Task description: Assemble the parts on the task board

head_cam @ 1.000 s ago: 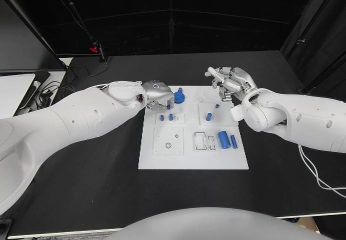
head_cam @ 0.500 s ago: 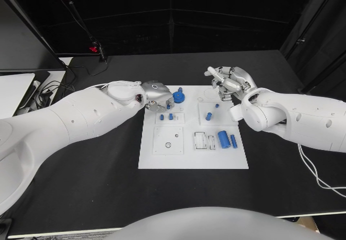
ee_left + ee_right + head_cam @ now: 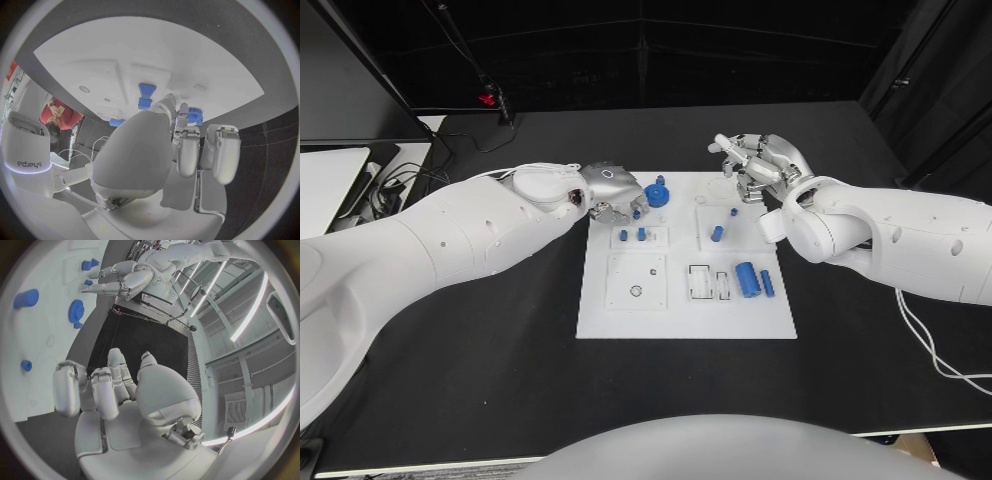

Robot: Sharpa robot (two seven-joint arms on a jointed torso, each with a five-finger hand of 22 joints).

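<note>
Near edge of task board (image 3: pixel 687 325): bare white plate at the centre of the black table (image 3: pixel 488 390).
Middle of board: a large blue cylinder (image 3: pixel 747 276) and a thinner blue pin (image 3: pixel 766 283) lie side by side to the right; empty recesses sit to their left.
Far part of board: two small blue pegs (image 3: pixel 633 235) on the left, two blue pegs (image 3: pixel 717 233) to the right.
Blue gear (image 3: pixel 658 192): at the far left edge of the board, just beside the left hand's fingertips.
Left hand (image 3: pixel 613 192): fingers curled near the gear; whether they pinch it I cannot tell.
Right hand (image 3: pixel 760 166): hovers over the far right corner, fingers loosely apart, holding nothing.
Change: over the last second the left hand has eased slightly away from the gear; the parts lie as before.
Meaning: the placing of the small blue peg near the gear appears in hand, with the assembly barely begun.
</note>
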